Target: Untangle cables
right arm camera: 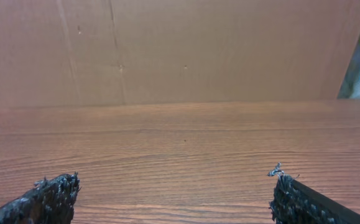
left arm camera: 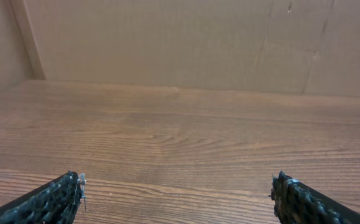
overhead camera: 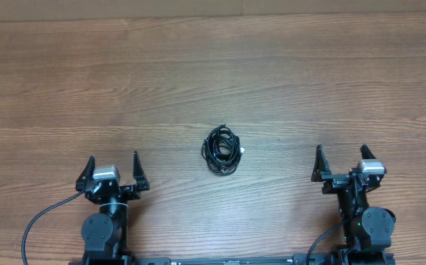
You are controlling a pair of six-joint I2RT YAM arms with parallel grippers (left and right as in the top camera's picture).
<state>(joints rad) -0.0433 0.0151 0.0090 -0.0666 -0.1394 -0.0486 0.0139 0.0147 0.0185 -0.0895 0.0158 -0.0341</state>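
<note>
Overhead view: cables (overhead camera: 222, 151) coiled on surface (overhead camera: 213, 66), roughly midway between left gripper (overhead camera: 113, 163) and right gripper (overhead camera: 341, 157), both spread open, empty.

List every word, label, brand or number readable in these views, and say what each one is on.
No text can be read in any view.
The cables, the wooden table and the brown wall bear no visible lettering.
</note>
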